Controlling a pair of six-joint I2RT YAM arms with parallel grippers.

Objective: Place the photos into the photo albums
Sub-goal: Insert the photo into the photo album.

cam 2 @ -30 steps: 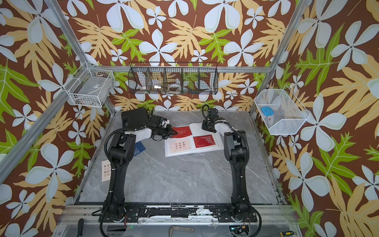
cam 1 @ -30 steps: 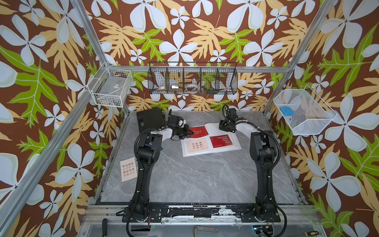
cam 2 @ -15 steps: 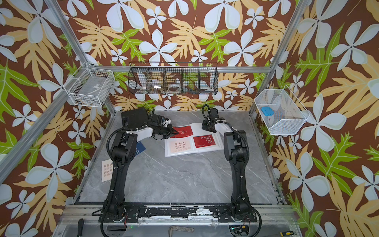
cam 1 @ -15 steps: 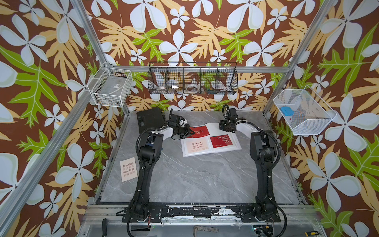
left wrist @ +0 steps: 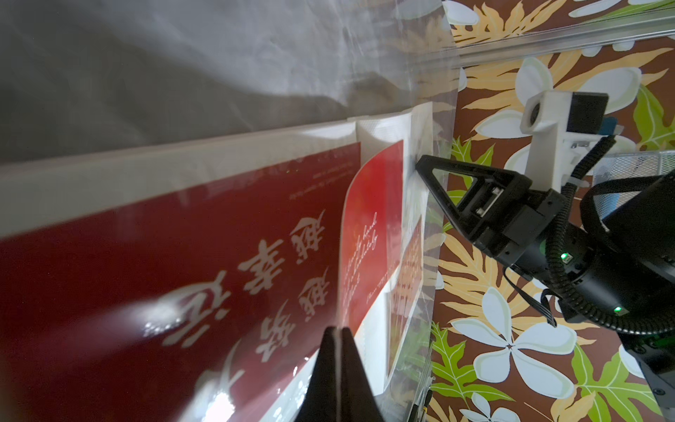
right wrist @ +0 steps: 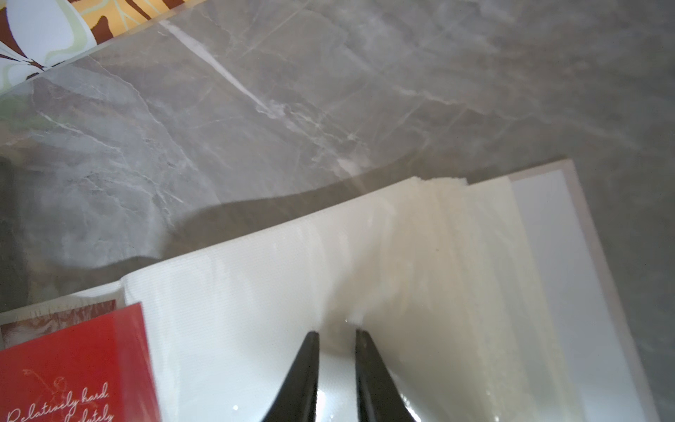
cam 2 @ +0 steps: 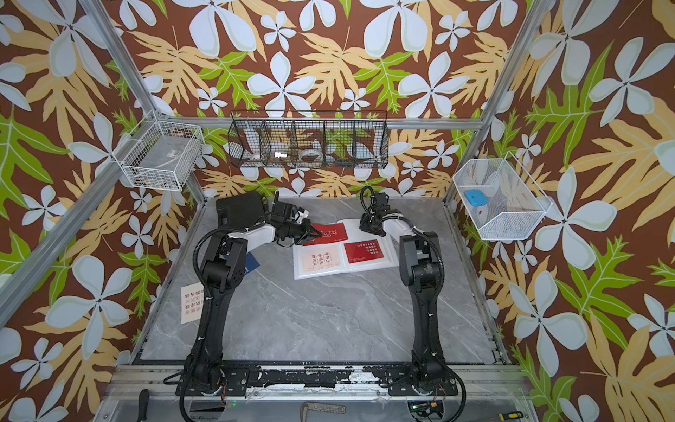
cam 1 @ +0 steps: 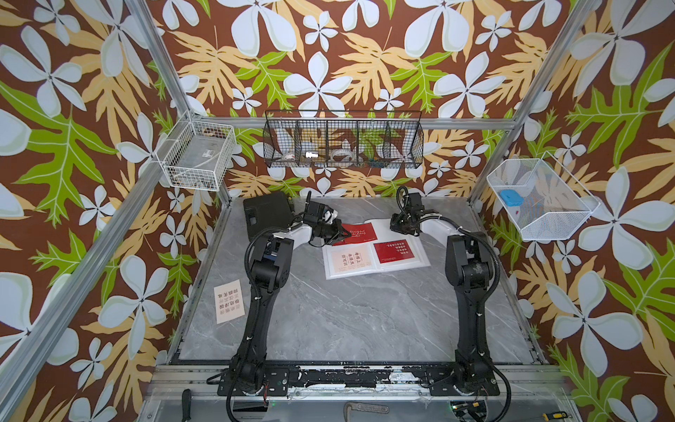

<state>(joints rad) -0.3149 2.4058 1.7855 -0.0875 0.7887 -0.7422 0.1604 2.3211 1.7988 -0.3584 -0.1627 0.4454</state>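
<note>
I have the black case (cam 1: 268, 215) sitting at the far left corner of the marble table (cam 1: 347, 321). A loose cream card (cam 1: 229, 301) lies by the table's left edge, and a navy card (cam 2: 252, 263) is half hidden under my left arm. The photo album (cam 1: 380, 226) lies open and flat at the far middle. Its near pockets already hold a cream card (cam 1: 349, 257) on the left page and a red card (cam 1: 394, 250) on the right. My left gripper (cam 1: 343, 234) has its fingers pressed together on the left edge of another red card (cam 1: 359, 232), which is tilted over the far left page beside the spine. My right gripper (right wrist: 336, 332) is just past that card. Its jaws are slightly parted and the tips rest on the white far right page.
</note>
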